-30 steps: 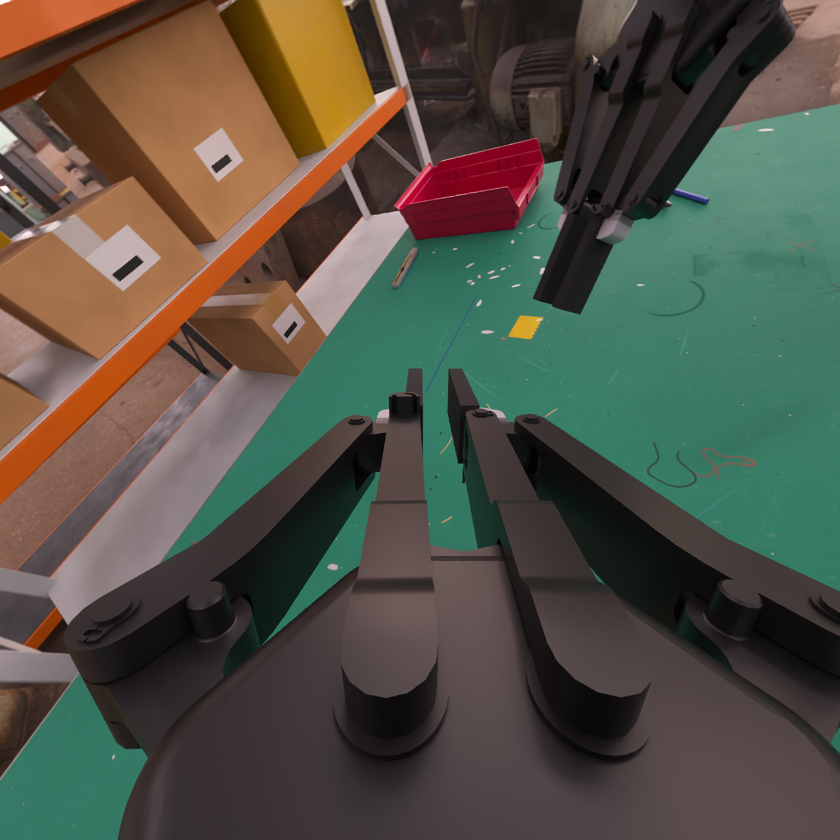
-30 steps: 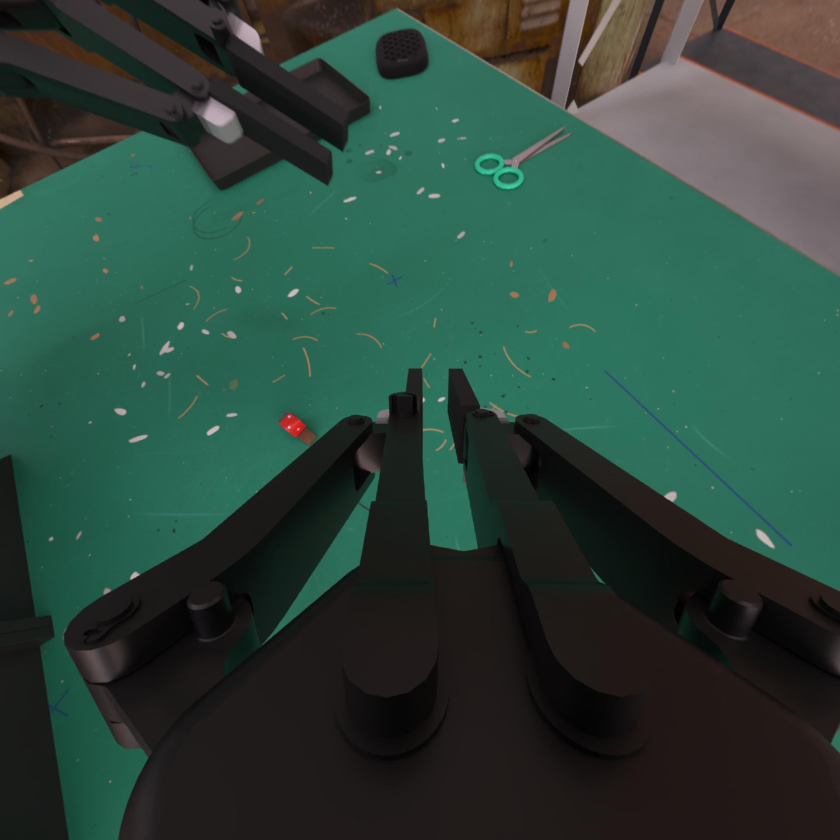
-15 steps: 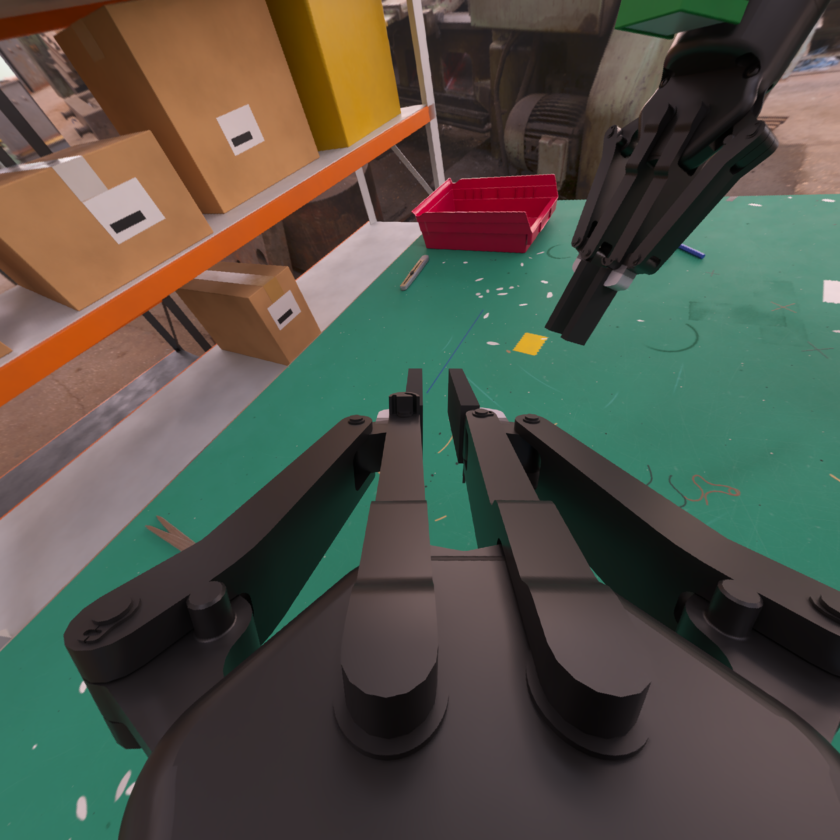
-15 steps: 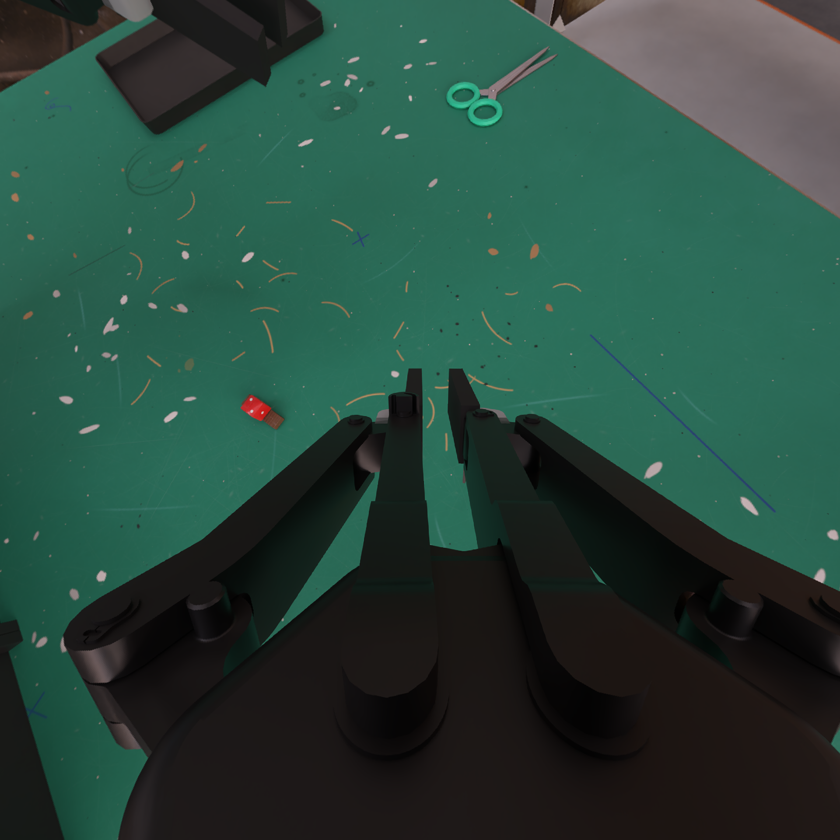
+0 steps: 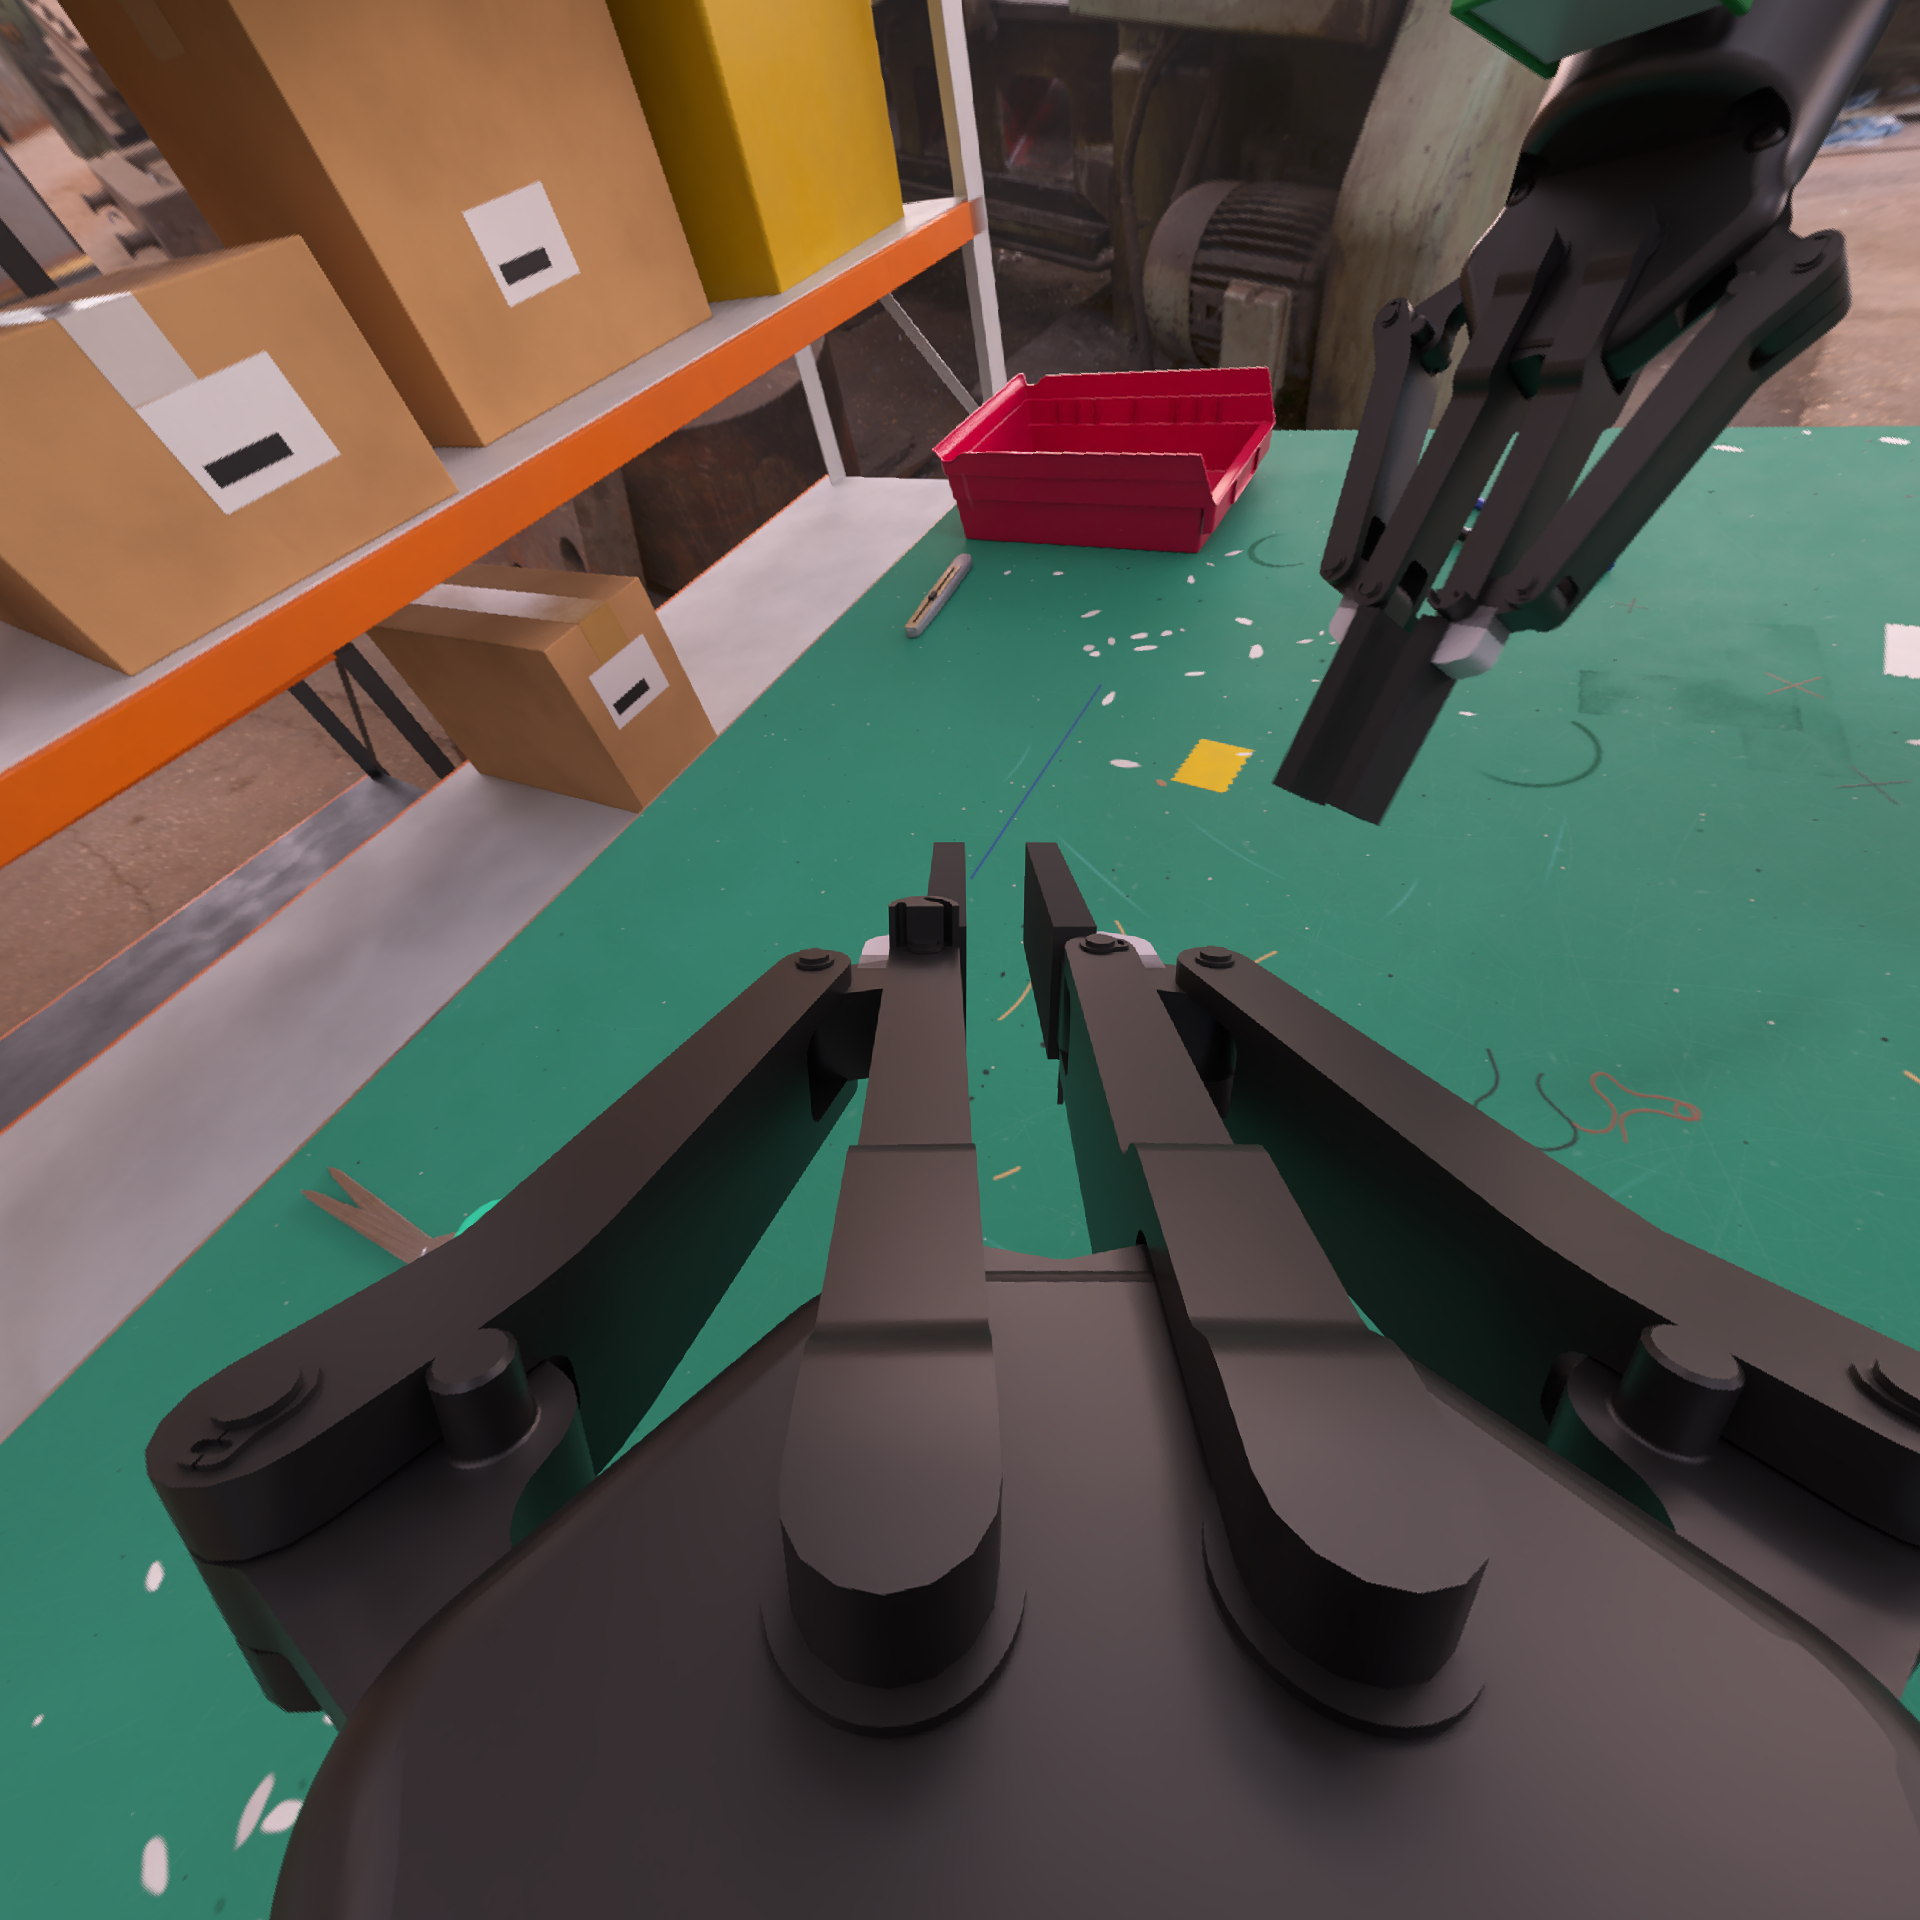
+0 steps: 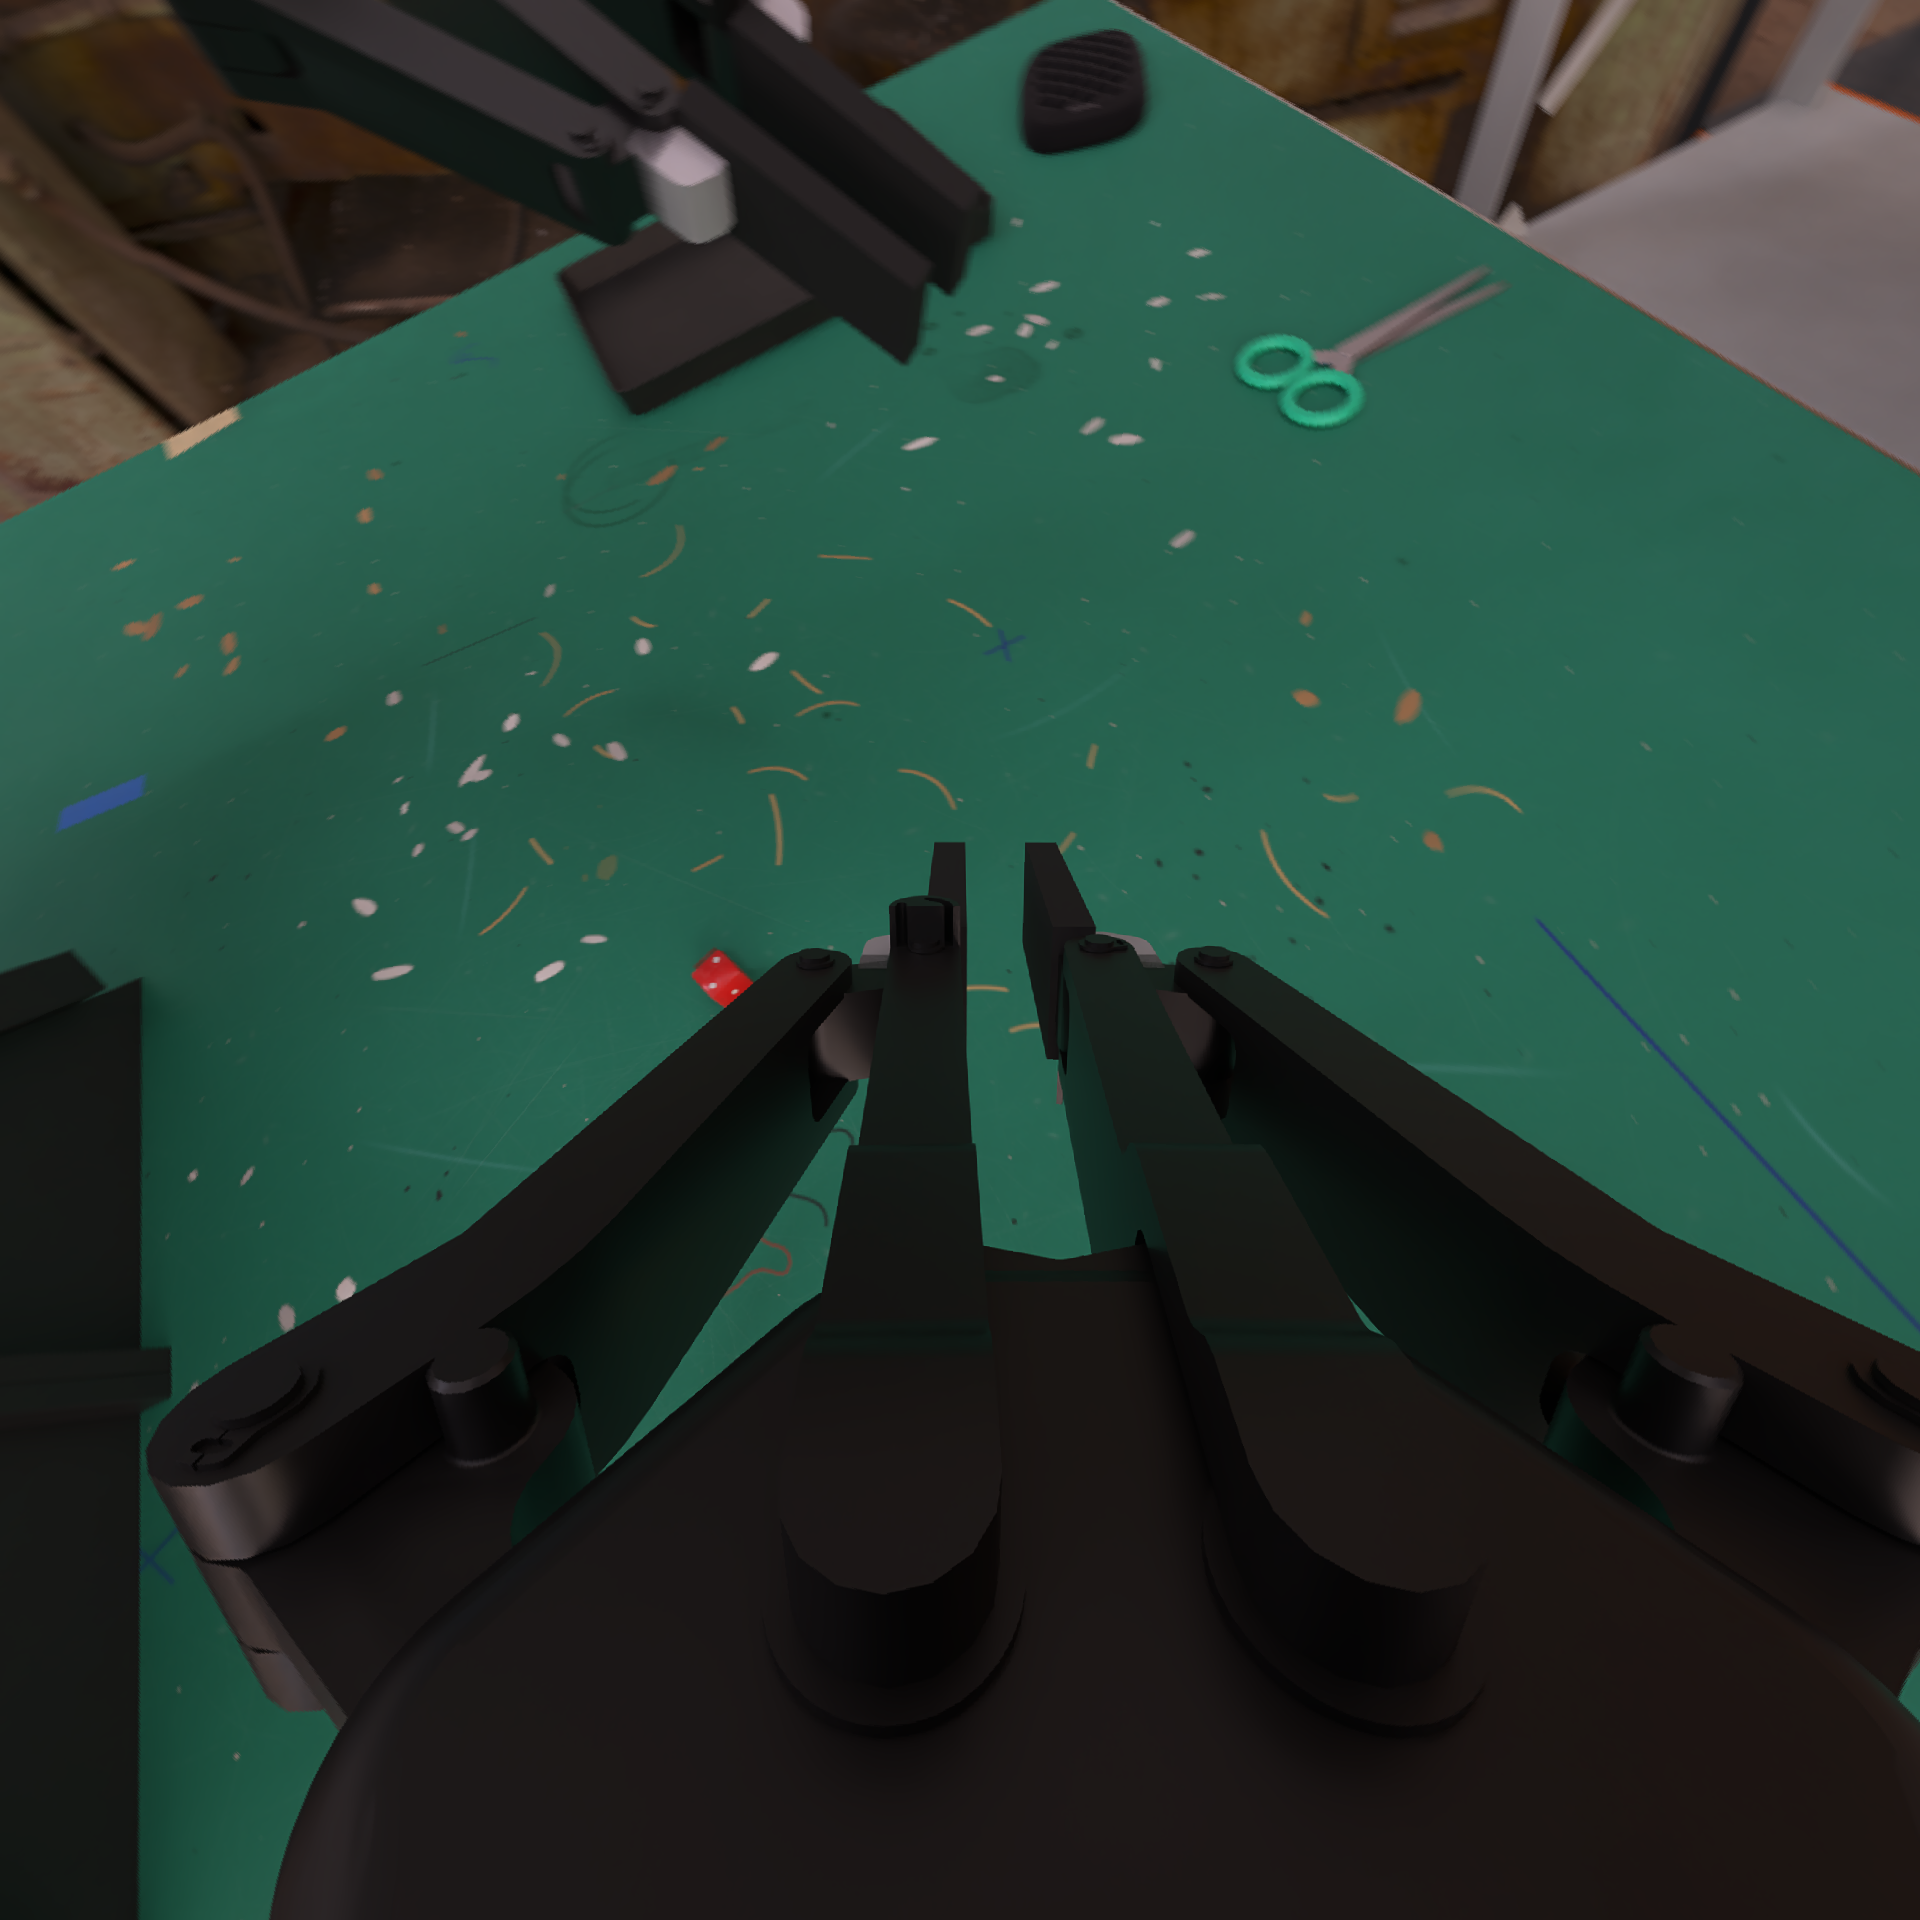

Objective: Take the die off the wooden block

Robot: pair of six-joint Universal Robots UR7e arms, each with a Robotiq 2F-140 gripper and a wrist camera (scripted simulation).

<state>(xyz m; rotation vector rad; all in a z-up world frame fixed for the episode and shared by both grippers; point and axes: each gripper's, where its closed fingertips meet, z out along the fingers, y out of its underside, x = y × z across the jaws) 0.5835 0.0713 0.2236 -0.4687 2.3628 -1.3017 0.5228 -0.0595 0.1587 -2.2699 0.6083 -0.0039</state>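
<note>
A small red die (image 6: pixel 719 977) with white pips sits on the wooden block, just left of my right gripper's left linkage, which covers its right edge. The wooden block is hidden behind that linkage. My right gripper (image 6: pixel 994 883) is shut and empty above the mat, with the die a little left of and behind its fingertips. It also shows in the left wrist view (image 5: pixel 1351 769), hanging shut over the mat. My left gripper (image 5: pixel 994 883) is shut and empty, and shows at the top of the right wrist view (image 6: pixel 883 239).
A red bin (image 5: pixel 1112 457) and a utility knife (image 5: pixel 935 594) lie at the mat's far edge, with a yellow scrap (image 5: pixel 1210 764) nearer. Shelves with cardboard boxes (image 5: pixel 436 208) stand to the left. Green scissors (image 6: pixel 1309 379), a black tray (image 6: pixel 686 312) and a black oval object (image 6: pixel 1086 78) lie beyond.
The right wrist view has shifted, so the die now sits against the gripper's left linkage and the block is hidden. The left gripper is still in that view. The left view has tilted up.
</note>
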